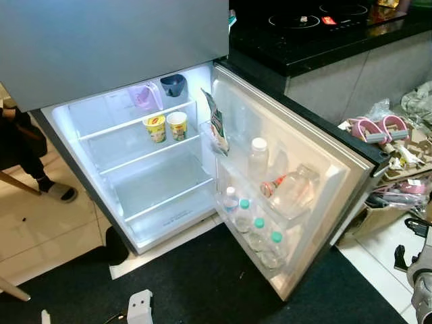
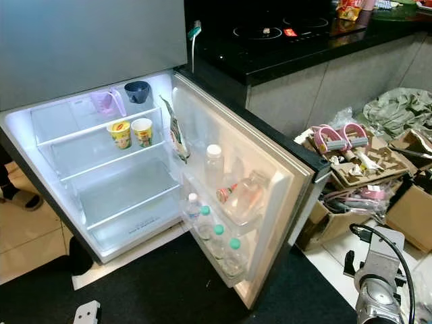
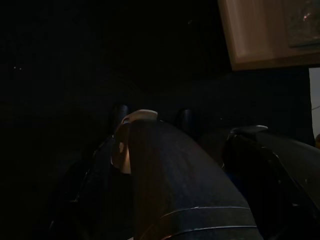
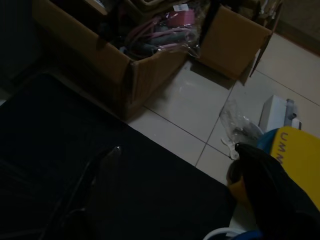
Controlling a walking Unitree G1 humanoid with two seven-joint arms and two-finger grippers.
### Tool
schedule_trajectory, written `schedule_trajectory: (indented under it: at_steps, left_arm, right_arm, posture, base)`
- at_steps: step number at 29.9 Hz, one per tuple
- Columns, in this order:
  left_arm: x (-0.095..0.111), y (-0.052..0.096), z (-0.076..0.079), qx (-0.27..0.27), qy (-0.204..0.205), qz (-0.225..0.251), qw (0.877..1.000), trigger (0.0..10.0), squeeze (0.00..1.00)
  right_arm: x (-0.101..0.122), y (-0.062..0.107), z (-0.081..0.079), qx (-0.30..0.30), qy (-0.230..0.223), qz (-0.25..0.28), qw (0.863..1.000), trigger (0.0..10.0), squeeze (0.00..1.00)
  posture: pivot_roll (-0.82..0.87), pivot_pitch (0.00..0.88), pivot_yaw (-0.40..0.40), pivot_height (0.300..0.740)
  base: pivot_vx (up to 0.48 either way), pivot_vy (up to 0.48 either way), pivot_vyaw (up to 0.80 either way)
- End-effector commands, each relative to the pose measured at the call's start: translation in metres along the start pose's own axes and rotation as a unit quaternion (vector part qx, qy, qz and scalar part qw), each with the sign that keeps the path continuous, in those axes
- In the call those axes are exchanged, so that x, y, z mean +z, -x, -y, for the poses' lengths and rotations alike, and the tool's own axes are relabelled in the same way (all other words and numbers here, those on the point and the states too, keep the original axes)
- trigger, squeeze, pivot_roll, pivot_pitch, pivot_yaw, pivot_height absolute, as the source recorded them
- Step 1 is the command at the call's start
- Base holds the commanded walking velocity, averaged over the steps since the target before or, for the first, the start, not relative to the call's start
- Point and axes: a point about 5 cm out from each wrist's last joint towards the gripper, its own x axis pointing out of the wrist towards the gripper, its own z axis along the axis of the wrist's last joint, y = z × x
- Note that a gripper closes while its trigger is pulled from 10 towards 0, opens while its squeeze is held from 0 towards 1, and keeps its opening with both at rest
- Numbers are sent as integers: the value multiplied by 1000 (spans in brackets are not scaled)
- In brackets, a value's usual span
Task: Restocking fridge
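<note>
Open fridge (image 1: pixel 88 145) | two cups (image 1: pixel 166 126) on shelf | four capped bottles (image 1: pixel 253 228) in lower door rack | right gripper (image 4: pixel 175 195) fingers spread | left gripper (image 3: pixel 190 165) state unclear

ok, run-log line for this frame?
phase: facing open fridge | door: open, bottles in racks | shelf: two cups | left gripper: idle, low | right gripper: idle, open over floor

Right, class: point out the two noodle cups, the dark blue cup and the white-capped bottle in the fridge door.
noodle cups (image 1: pixel 166 126), left eye view, on the gap-side walls of the pair.
dark blue cup (image 1: pixel 173 84), left eye view, on its side.
white-capped bottle (image 1: pixel 258 144), left eye view, on its cap.
</note>
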Motion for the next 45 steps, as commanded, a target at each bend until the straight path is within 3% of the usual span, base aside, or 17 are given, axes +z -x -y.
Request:
schedule_trajectory:
  at_steps: [1,6,12,13,19,24,27,29,30,31,32,33,38,41,42,43,45]
  left_arm:
    - [-1,4,-8,11,9,0,1000,10000,0]
    - [-3,4,-9,12,11,-2,1000,10000,0]
    - [-5,6,-10,16,22,0,1000,10000,0]
    - [-6,6,-10,15,22,0,1000,10000,0]
    - [-5,4,-8,12,24,2,1000,10000,0]
    - [-4,4,-7,11,26,3,1000,10000,0]
    - [-5,4,-6,11,26,1,1000,10000,0]
    - [-5,4,-6,11,26,1,1000,10000,0]
    - [-5,4,-6,10,26,0,1000,10000,0]
    - [-5,4,-6,10,26,0,1000,10000,0]
    - [-6,4,-6,10,26,-1,1000,10000,0]
    - [-6,4,-6,9,26,-1,1000,10000,0]
    - [-6,4,-6,9,25,-2,1000,10000,0]
    - [-5,4,-6,10,26,-1,1000,10000,0]
    - [-5,4,-7,11,26,-1,1000,10000,0]
    - [-5,4,-7,11,26,-1,1000,10000,0]
    - [-5,4,-7,12,26,-1,1000,10000,0]
  right_arm:
    - [25,-3,0,3,-38,46,998,0,0]
    - [43,-4,-4,21,-66,79,994,0,0]
    - [84,1,-49,202,-102,153,962,0,0]
    - [87,4,-58,235,-101,156,954,10000,0]
    - [90,13,-88,357,-87,155,917,10000,0]
    - [84,29,-123,498,-40,138,855,10000,0]
    - [72,51,-159,615,7,117,780,10000,0]
    - [71,56,-165,635,12,115,764,10000,0]
    - [67,66,-176,677,22,111,728,10000,0]
    - [67,66,-176,677,22,111,728,10000,0]
    - [63,76,-186,712,32,107,693,10000,0]
    - [61,80,-193,720,39,108,684,10000,0]
    - [55,65,-188,643,11,98,759,10000,0]
    - [51,62,-183,629,9,90,772,10000,0]
    - [40,55,-175,592,8,72,802,10000,0]
    - [40,55,-175,592,8,72,802,10000,0]
    - [10,43,-154,512,16,30,858,10000,0]
  posture:
    - [-22,0,36,740]
    - [-22,0,36,740]
    - [-27,0,43,740]
    - [-27,0,46,740]
    - [-27,0,48,740]
    - [-30,0,50,740]
    - [-33,0,52,740]
    - [-33,0,52,740]
    - [-33,0,52,740]
    - [-33,0,52,740]
    - [-35,0,55,740]
    - [-35,0,55,740]
    - [-30,0,57,740]
    - [-30,0,57,740]
    - [-30,0,57,740]
    - [-30,0,57,740]
    - [-30,0,57,740]
  base:
    - [0,0,0]
    - [0,0,0]
    - [0,0,0]
    - [0,0,0]
    - [0,0,0]
    - [0,0,0]
    - [0,0,0]
    - [0,0,0]
    - [0,0,0]
    - [0,0,0]
    - [0,0,0]
    - [0,0,0]
    - [0,0,0]
    - [0,0,0]
    - [0,0,0]
    - [0,0,0]
    - [0,0,0]
